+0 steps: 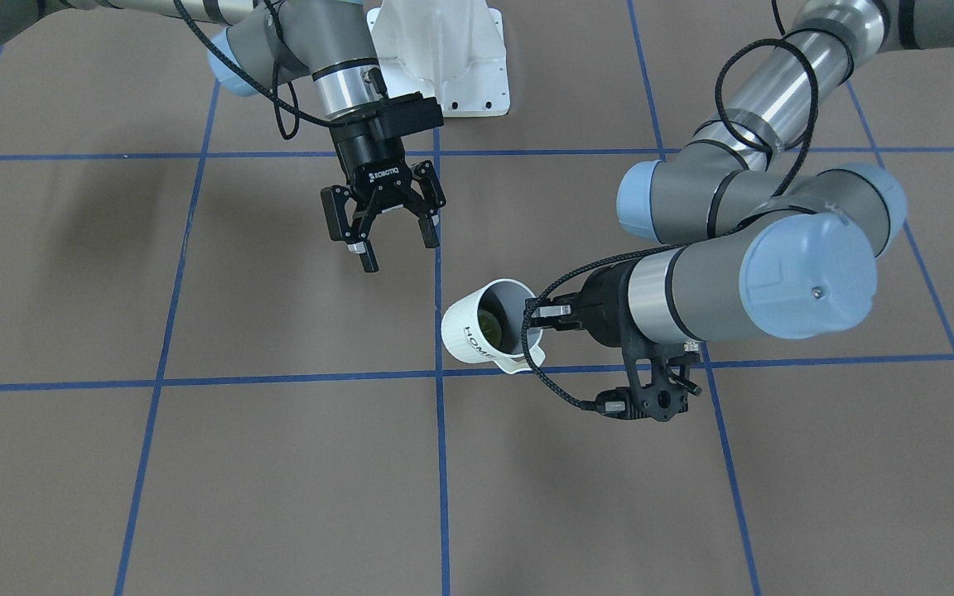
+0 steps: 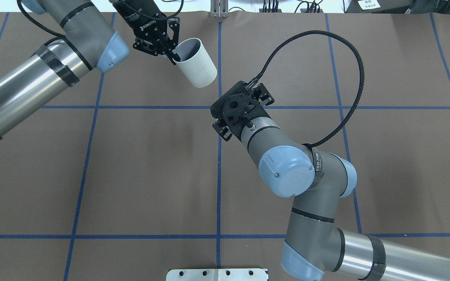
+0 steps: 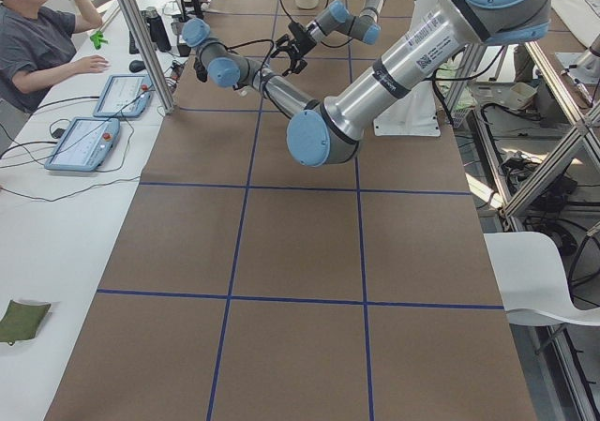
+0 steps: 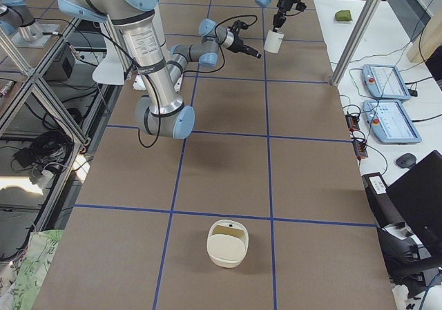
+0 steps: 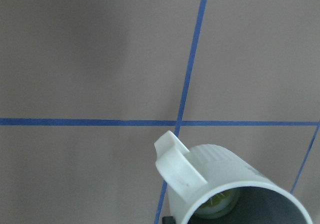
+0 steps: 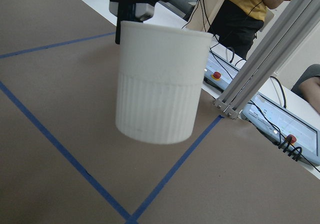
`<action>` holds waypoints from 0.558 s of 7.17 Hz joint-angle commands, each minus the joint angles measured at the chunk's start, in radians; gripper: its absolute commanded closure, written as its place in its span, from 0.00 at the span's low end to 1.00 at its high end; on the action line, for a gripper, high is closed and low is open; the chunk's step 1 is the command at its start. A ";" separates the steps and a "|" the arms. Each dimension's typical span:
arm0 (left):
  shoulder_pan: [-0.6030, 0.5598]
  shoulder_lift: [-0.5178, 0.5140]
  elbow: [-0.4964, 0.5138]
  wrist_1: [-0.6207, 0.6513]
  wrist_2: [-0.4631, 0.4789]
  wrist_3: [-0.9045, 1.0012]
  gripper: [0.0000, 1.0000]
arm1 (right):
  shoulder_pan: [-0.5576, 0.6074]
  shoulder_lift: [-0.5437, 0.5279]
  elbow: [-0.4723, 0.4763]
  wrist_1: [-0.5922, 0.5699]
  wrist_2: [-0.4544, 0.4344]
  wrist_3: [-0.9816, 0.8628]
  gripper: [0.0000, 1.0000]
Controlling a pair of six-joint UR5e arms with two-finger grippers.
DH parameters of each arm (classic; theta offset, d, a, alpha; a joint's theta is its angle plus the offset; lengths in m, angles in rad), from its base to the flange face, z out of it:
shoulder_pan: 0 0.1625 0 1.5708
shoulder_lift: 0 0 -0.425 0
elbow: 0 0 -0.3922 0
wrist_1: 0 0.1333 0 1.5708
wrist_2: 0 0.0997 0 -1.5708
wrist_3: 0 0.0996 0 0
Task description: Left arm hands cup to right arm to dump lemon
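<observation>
White and ribbed, your cup [image 1: 469,331] hangs tilted over the brown worktop [image 1: 278,463], rim pinched by the left end effector [image 1: 531,319]; black "HOME" letters partly show, and a yellow-green lemon [image 1: 489,324] lies inside. The right end effector [image 1: 394,236], marked ROBOTIQ, hangs nearby, spread and empty. Blue tape [image 1: 195,383] grids the worktop; pendants [image 4: 383,82] lie on a side desk [image 4: 387,34].

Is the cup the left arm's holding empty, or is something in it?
Not empty. A yellow-green lemon sits inside the cup, visible in the front-facing and left wrist views.
</observation>
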 commanded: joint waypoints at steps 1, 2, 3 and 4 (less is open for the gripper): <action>0.023 0.033 -0.001 -0.250 0.004 -0.168 1.00 | 0.000 0.002 -0.002 -0.001 0.000 0.004 0.01; 0.023 0.085 0.001 -0.393 0.029 -0.221 1.00 | 0.000 0.002 -0.002 -0.001 0.000 0.004 0.01; 0.026 0.104 0.002 -0.482 0.090 -0.283 1.00 | 0.000 0.002 -0.002 -0.001 0.000 0.004 0.01; 0.034 0.104 -0.001 -0.541 0.129 -0.355 1.00 | 0.000 0.002 -0.003 -0.001 0.000 0.004 0.01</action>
